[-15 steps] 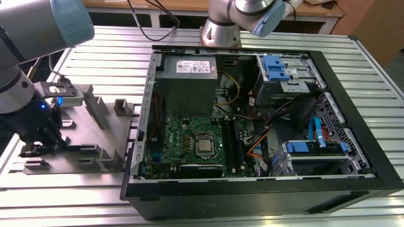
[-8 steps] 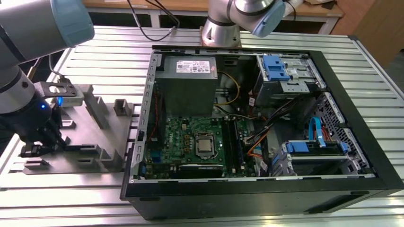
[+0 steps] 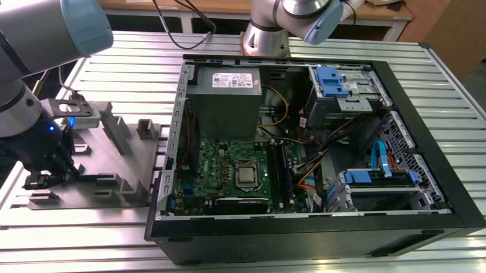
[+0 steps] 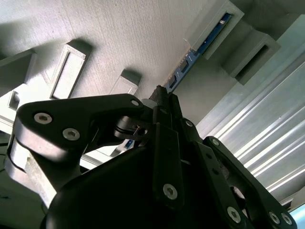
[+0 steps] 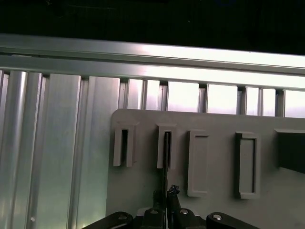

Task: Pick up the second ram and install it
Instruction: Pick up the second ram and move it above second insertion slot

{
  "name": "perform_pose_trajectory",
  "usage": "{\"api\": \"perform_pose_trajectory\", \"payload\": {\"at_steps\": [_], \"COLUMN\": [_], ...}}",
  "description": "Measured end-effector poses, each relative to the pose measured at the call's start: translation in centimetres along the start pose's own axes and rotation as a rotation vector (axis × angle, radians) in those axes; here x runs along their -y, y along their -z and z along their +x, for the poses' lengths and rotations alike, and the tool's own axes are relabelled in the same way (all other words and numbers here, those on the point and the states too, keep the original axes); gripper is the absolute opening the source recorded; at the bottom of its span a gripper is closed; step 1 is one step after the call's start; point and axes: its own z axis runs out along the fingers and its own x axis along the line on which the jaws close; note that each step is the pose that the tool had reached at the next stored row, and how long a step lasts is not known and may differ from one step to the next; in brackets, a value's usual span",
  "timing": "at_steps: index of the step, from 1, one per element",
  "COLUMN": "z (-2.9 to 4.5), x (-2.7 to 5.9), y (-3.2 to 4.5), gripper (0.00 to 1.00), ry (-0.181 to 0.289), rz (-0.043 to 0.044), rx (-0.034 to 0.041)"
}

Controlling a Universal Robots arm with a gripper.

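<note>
The second ram (image 4: 196, 49) is a thin blue-green board standing on edge in the slotted posts of a grey holder plate (image 3: 114, 165). In the first wrist view the ram (image 5: 166, 151) appears as a dark thin edge inside one slotted post. My gripper (image 4: 161, 99) is down over the plate, its black fingertips pressed close on either side of the ram's edge. The first wrist view has the gripper (image 5: 165, 193) straddling that same edge. In the exterior view the gripper (image 3: 43, 177) hangs low over the plate's near corner, at the exterior view's left.
An open computer case (image 3: 425, 170) lies at the exterior view's right of the plate, with the motherboard (image 3: 227, 170) and its black memory slots (image 3: 278, 170) exposed. Further grey slotted posts (image 5: 244, 164) stand on the plate. A ribbed aluminium table (image 3: 114, 68) lies beneath.
</note>
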Motion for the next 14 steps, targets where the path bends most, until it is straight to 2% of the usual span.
{"api": "perform_pose_trajectory", "payload": {"at_steps": [14], "z": [0.02], "x": [0.0], "y": [0.02], "gripper": [0.1], "ry": [0.0], "rz": [-0.0002], "rx": [0.0002]}}
